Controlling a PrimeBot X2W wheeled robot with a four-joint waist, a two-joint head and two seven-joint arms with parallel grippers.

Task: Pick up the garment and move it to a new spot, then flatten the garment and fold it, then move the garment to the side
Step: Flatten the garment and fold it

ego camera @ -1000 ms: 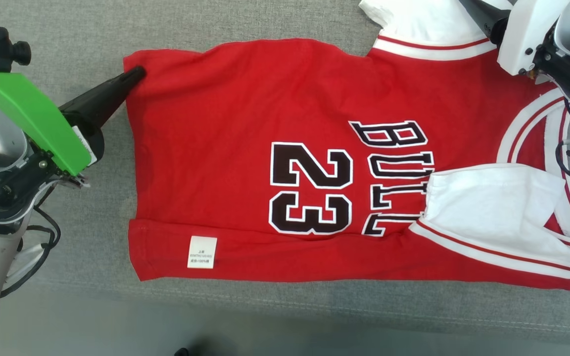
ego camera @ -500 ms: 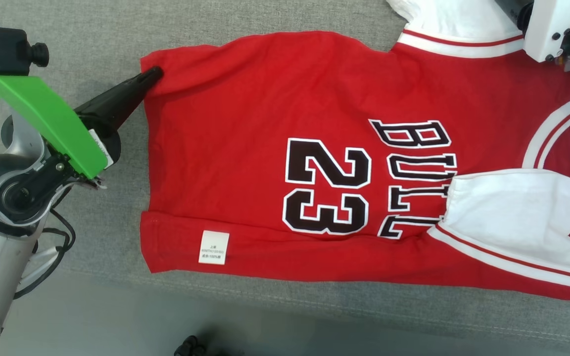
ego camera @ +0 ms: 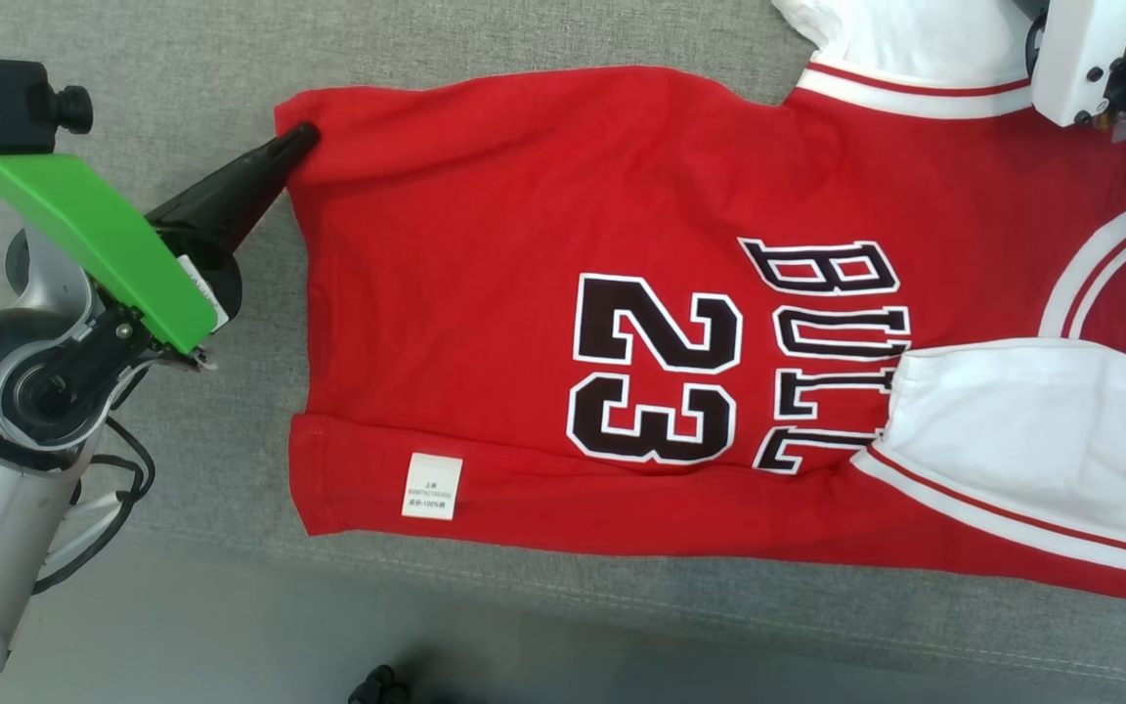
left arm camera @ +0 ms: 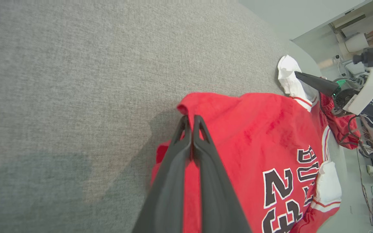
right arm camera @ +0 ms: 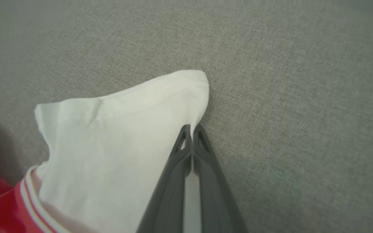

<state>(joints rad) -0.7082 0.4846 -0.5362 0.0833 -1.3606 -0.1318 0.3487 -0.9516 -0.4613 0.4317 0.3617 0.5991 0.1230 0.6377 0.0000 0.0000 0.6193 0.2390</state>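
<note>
The red jersey (ego camera: 543, 215) lies flat and sideways on the grey fabric surface (ego camera: 133, 59), with white sleeves trimmed in red stripes. The black "23" (ego camera: 656, 367) is at its middle, with black lettering just beside it. One white sleeve (ego camera: 1003, 411) is folded in over that lettering, and a small white label (ego camera: 431, 486) sits on the turned-up hem below the "23".

The left claw (ego camera: 301, 137) is clamped on the hem corner far up-left of the "23". The right claw (right arm camera: 192, 127) pinches the edge of the other sleeve (right arm camera: 125, 129), up-right of the "23".

A second ago the right claw stood wide; it has since closed. The left claw keeps its hold, and the jersey's lay is unchanged; the camera has also shifted.
</note>
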